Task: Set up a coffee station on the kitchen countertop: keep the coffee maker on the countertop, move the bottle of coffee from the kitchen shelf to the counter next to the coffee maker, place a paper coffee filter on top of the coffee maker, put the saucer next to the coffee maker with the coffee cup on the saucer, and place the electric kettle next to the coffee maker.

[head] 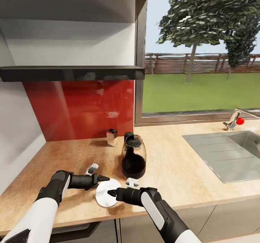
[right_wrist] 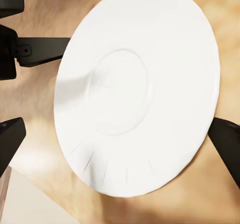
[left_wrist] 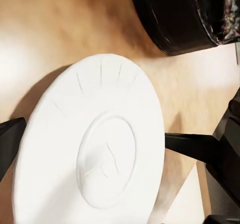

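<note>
We have the saucer lying flat on the kitchen countertop near its front edge, just in front of the electric kettle. Both arms converge on it: the left gripper at its rear-left rim, the right gripper over its right rim. In the wrist views each gripper's fingers are spread with the saucer between them; neither has closed on it.

Step in hand, as we judge it: grasp the saucer for placing by the coffee maker. One gripper should take the rim; the plate is thin and flat, so a finger must get under the edge, perhaps by sliding it past the worktop's front edge. The other arm should clear off first, since the fingertips nearly meet.

Around: a small metallic container near the red backsplash, the sink at the right end. The kettle stands close behind; a careless lift could knock it.
</note>
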Controlling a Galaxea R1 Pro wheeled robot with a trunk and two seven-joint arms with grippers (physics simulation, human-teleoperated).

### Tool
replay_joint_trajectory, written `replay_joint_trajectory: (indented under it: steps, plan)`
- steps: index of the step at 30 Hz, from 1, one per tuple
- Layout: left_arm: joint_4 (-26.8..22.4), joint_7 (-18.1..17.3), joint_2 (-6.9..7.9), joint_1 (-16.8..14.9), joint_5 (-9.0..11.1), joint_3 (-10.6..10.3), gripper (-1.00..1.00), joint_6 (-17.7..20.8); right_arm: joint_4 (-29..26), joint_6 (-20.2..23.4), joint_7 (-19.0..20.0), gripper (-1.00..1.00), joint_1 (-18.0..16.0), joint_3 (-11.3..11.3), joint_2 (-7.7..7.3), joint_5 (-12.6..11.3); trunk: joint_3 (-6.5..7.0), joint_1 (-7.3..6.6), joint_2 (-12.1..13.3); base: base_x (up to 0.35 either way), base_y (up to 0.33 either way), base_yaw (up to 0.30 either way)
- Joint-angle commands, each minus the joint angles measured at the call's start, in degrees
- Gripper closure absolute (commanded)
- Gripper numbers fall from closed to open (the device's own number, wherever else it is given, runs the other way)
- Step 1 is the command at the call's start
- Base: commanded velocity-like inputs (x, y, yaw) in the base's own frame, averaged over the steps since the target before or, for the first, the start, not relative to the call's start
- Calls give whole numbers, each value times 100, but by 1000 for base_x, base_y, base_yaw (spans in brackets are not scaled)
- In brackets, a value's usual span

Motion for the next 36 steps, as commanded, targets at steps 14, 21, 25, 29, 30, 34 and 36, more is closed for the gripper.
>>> replay_joint_trajectory:
  steps: [14,21,25,29,30,34,36]
  plan:
    - [-2,-49,-109,-7,-82,23,-100,39,27,46,-3,-100,-2,6,1,12,-14,4,-9,0,0,0]
    - [-2,-54,-128,-7,-76,27,-100,42,27,46,2,-100,-2,3,1,12,-14,4,-9,0,0,0]
    - [-2,-65,-146,-7,-76,28,-100,47,27,46,1,-100,-2,6,1,12,-14,4,-9,0,0,0]
    - [-2,-66,-146,-7,-82,28,-100,48,27,46,1,-100,-2,4,1,12,-14,4,-9,0,0,0]
    - [-2,-66,-142,-7,-84,28,-100,48,27,46,0,-100,-2,5,1,12,-14,4,-9,0,0,0]
    - [-2,-65,-133,-7,-86,28,-100,56,27,46,0,-100,-2,7,1,12,-14,4,-9,0,0,0]
    - [-2,-65,-130,-7,-86,15,100,56,27,46,0,-100,-2,5,1,12,-14,4,-9,0,0,0]
